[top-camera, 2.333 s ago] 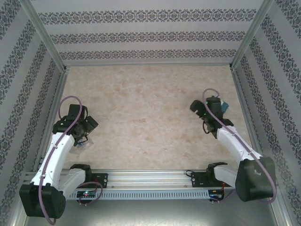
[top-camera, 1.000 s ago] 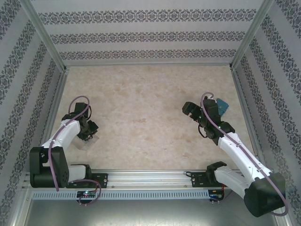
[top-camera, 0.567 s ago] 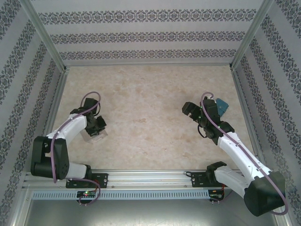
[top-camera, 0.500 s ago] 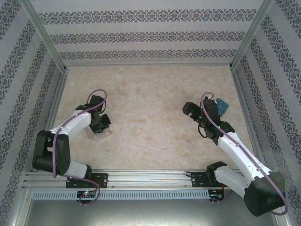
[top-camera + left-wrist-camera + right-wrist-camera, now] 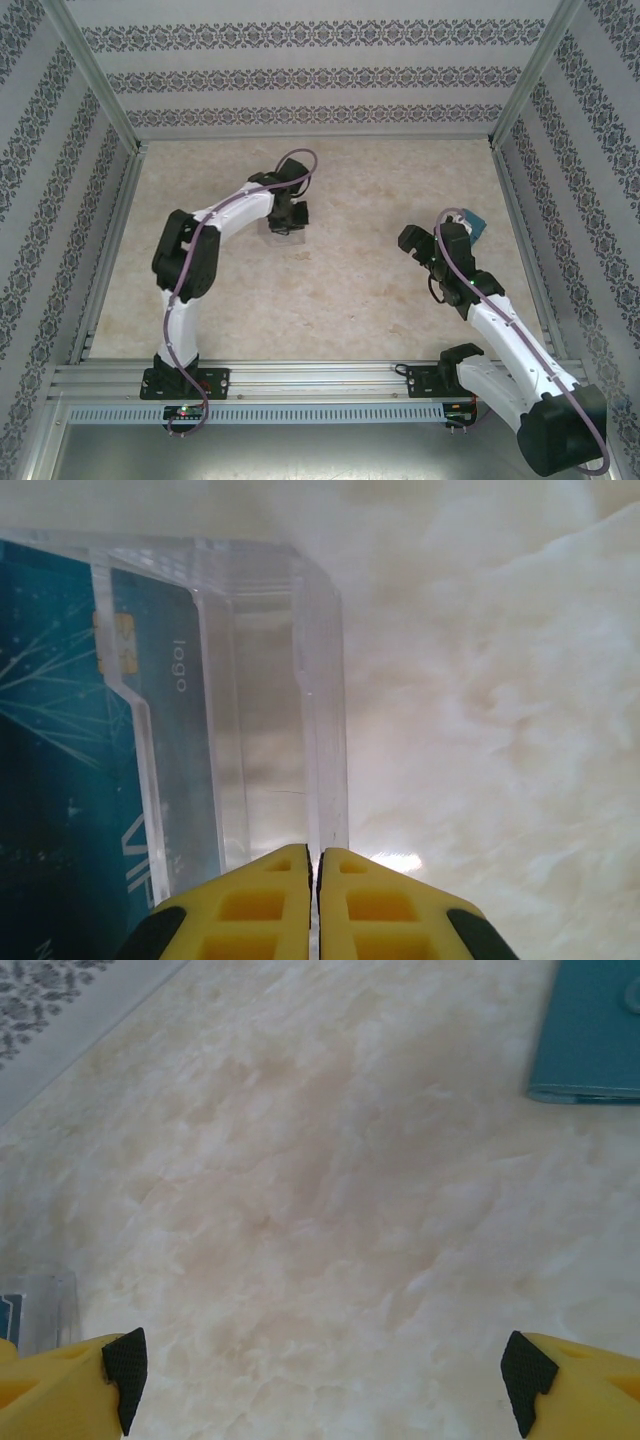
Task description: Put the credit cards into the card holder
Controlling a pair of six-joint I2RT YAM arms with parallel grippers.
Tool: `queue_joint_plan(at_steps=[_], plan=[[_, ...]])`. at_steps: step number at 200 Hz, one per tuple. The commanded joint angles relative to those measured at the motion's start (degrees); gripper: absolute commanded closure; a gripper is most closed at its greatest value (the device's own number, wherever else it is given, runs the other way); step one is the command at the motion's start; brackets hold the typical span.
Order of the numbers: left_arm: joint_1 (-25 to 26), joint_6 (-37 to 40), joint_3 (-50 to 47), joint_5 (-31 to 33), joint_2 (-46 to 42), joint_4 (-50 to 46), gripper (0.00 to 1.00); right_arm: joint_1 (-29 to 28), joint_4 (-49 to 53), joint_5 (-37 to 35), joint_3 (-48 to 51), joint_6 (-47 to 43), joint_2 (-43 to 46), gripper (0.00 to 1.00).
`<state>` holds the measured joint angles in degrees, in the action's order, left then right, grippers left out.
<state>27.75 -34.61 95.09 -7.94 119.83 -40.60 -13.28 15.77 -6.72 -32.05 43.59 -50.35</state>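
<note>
The card holder (image 5: 270, 680) is a clear plastic tray with a blue credit card (image 5: 60, 780) lying in it. My left gripper (image 5: 312, 855) is shut on the thin right wall of the holder. From above, that gripper (image 5: 288, 215) reaches to the middle of the table with the card holder (image 5: 270, 227) just under it. My right gripper (image 5: 415, 240) hovers open over bare table at the right, its fingertips (image 5: 125, 1365) wide apart with nothing between them. In the right wrist view the card holder (image 5: 40, 1310) peeks in at the lower left.
A blue-grey folding wallet (image 5: 473, 227) lies by the right wall, behind my right wrist; the wallet (image 5: 590, 1035) sits at the upper right of the right wrist view. Patterned walls enclose the marble table (image 5: 350, 290) on three sides.
My left arm has swung from the near left side out to the table's middle, carrying the card holder with it. The right gripper shifted slightly nearer and stayed open.
</note>
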Motion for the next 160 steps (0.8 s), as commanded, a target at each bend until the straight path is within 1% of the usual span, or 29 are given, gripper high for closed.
queue_joint_plan(at_steps=[1, 12, 24, 32, 36, 45, 49, 64, 70, 84, 108, 132, 160], plan=[[1.28, 2.43, 8.44, -0.91, 4.44, -4.98, 0.89, 3.01, 1.07, 0.98, 1.33, 0.44, 0.66, 0.06], [2.04, 2.32, 12.89, -2.21, 7.41, -5.97, 0.88, 5.02, 1.02, 0.54, 1.97, 1.69, 0.02, 0.06], [2.94, 2.2, 17.53, -1.72, 10.29, -7.63, 0.86, 7.2, 1.02, 0.32, 2.11, 2.45, -1.52, 0.07], [3.41, 2.09, 19.83, -1.29, 11.96, -8.08, 0.8, 8.39, 1.3, 0.54, 1.6, 2.02, -2.93, 0.07], [3.52, 2.05, 20.57, -1.44, 12.43, -8.1, 0.75, 8.71, 1.6, 0.53, 1.19, 1.6, -3.68, 0.07], [3.61, 1.67, 21.34, -2.37, 13.15, -7.52, 0.54, 9.23, 2.35, -0.04, 0.17, 0.55, -5.28, 0.07], [3.56, 1.52, 21.38, -2.88, 13.14, -7.11, 0.46, 9.28, 2.88, -0.52, -0.44, 0.14, -5.91, 0.06], [3.63, 2.22, 21.13, -4.33, 11.9, -6.17, 0.32, 9.61, 4.82, -2.53, -2.63, -1.33, -8.22, 0.03], [3.81, 3.21, 21.1, -4.36, 11.02, -6.05, 0.27, 9.66, 5.37, -3.39, -3.52, -1.76, -8.96, 0.02], [4.41, 5.7, 21.05, -3.95, 8.35, -6.95, 0.23, 10.67, 6.37, -5.4, -5.4, -2.54, -11.37, 0.02], [4.86, 8.5, 18.84, -4.18, 1.19, -8.33, 0.19, 14.64, 7.74, -7.21, -8.97, -2.02, -16.87, 0.02], [4.86, 10.29, 12.94, -2.84, -7.93, -7.76, 0.17, 15.91, 8.42, -10.9, -14.57, -4.6, -25.17, 0.02], [4.76, 10.88, 3.86, 0.99, -18.31, -6.63, 0.15, 16.09, 14.92, -14.9, -25.53, -7.96, -36.45, 0.02]])
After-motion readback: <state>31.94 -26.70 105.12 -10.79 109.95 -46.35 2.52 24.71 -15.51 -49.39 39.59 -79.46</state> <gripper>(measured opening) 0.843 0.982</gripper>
